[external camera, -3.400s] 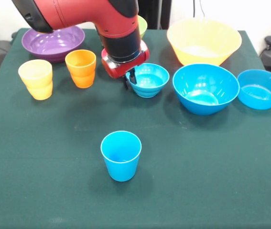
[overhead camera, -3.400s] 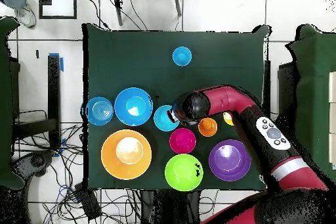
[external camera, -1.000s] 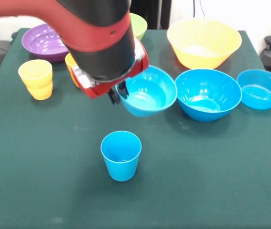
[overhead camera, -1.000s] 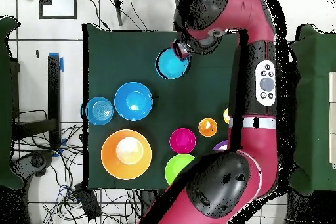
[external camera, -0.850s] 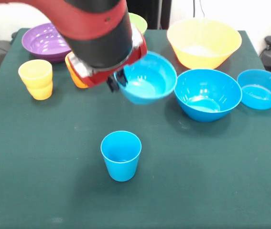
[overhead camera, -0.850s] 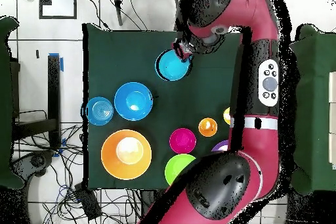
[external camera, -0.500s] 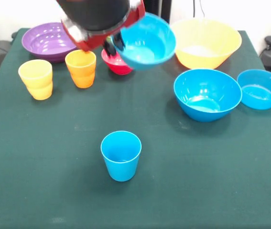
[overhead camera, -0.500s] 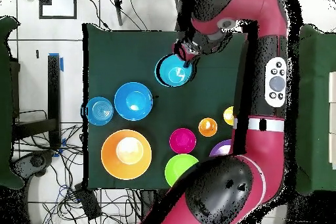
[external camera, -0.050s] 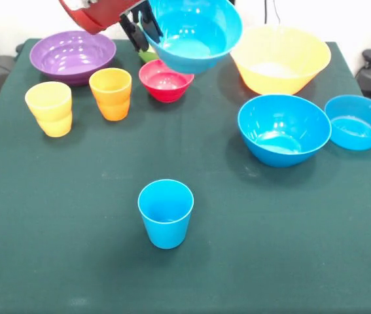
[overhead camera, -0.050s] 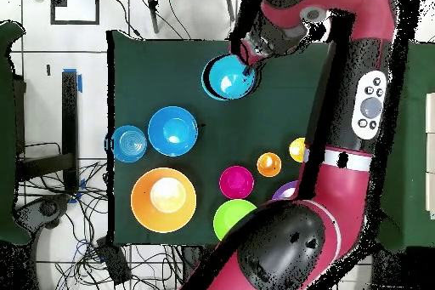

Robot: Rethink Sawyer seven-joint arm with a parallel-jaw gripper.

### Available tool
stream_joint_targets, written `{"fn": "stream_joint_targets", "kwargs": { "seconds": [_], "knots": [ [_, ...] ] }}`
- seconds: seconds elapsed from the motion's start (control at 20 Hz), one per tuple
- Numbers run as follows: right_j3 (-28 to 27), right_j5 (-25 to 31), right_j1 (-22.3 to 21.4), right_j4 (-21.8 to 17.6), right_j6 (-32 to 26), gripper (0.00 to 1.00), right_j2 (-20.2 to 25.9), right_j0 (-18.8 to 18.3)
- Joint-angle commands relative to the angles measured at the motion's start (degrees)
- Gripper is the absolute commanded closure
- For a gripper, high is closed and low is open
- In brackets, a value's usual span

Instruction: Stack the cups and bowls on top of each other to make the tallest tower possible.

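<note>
My gripper (external camera, -0.050s: 142, 29) is shut on the rim of a small blue bowl (external camera, -0.050s: 195, 33) and holds it high in the air, tilted, at the top of the front view. From overhead the held blue bowl (overhead camera, -0.050s: 230, 76) hangs above the spot of the blue cup, which it hides, with the gripper (overhead camera, -0.050s: 250, 64) at its rim. The blue cup (external camera, -0.050s: 165, 212) stands upright and alone in the middle of the table, well below the bowl. A yellow cup (external camera, -0.050s: 49, 108) and an orange cup (external camera, -0.050s: 111, 93) stand side by side at the left.
A red bowl (external camera, -0.050s: 165, 80), a purple bowl (external camera, -0.050s: 72, 55) and a large yellow-orange bowl (external camera, -0.050s: 280, 55) line the far side. Two more blue bowls, one larger (external camera, -0.050s: 282, 124) and one smaller (external camera, -0.050s: 358, 121), sit at the right. A green bowl (overhead camera, -0.050s: 236, 218) lies near the arm.
The gripper has risen with the blue bowl, going from just above the table to high in the air. The red bowl behind it has come into view.
</note>
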Motion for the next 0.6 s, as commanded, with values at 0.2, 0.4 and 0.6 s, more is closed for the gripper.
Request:
{"fn": "stream_joint_targets", "kwargs": {
  "seconds": [0.2,0.4,0.6],
  "knots": [
    [-12.0,3.2,6.9,-18.3,-18.9,1.0,18.3,1.7],
    [-13.9,2.7,8.3,-27.1,-21.8,1.0,26.9,0.8],
    [-15.5,1.7,9.9,-36.4,-24.9,1.0,35.9,-0.1]
  ]
}}
